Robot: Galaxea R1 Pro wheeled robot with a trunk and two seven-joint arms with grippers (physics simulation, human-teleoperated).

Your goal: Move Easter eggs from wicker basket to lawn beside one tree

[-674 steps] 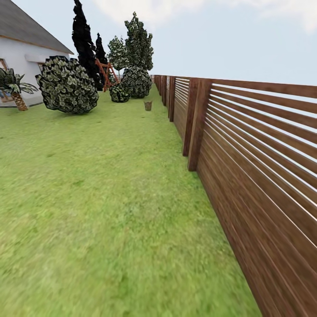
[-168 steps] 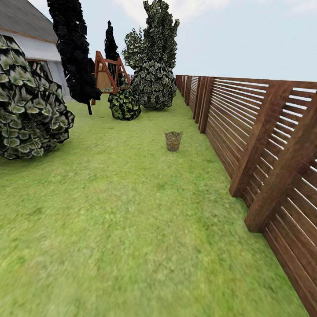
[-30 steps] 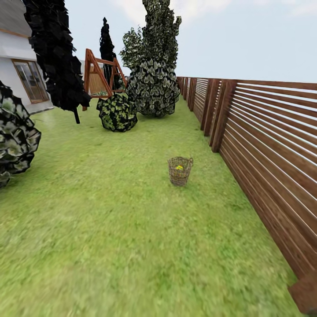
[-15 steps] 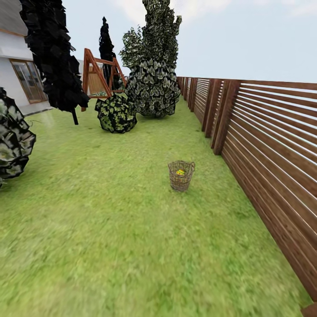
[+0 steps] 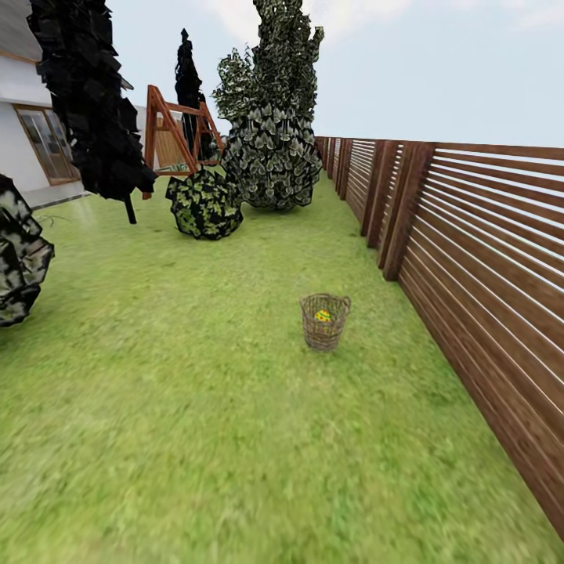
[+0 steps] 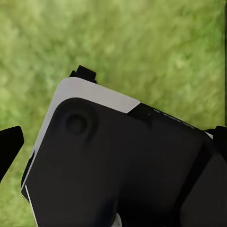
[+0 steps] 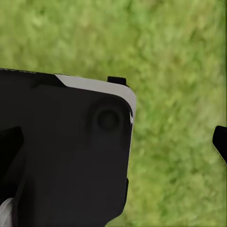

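The wicker basket point(image 5: 325, 321) stands on the lawn point(image 5: 196, 392) a few metres ahead, close to the fence. Inside it shows a yellow Easter egg point(image 5: 323, 316) with coloured markings; how many eggs lie there I cannot tell. A tree point(image 5: 86, 94) with a dark blackish canopy and a thin trunk point(image 5: 129, 210) rises at the far left. In the left wrist view my left gripper point(image 6: 115, 142) hangs open over my dark body panel and grass, its fingertips point(image 6: 10, 145) wide apart. In the right wrist view my right gripper point(image 7: 115, 142) is likewise open, with nothing between its fingers.
A brown slatted fence point(image 5: 470, 258) runs along the right side. A round bush point(image 5: 205, 205) and a tall leafy shrub point(image 5: 274, 133) stand behind the basket. Another bush point(image 5: 19, 251) is at the left edge, with a wooden swing frame point(image 5: 168, 129) and the white house point(image 5: 23, 141) beyond.
The camera has rolled forward along the fence, so the basket looks nearer and lower in the picture. The left bush has slid toward the picture's edge.
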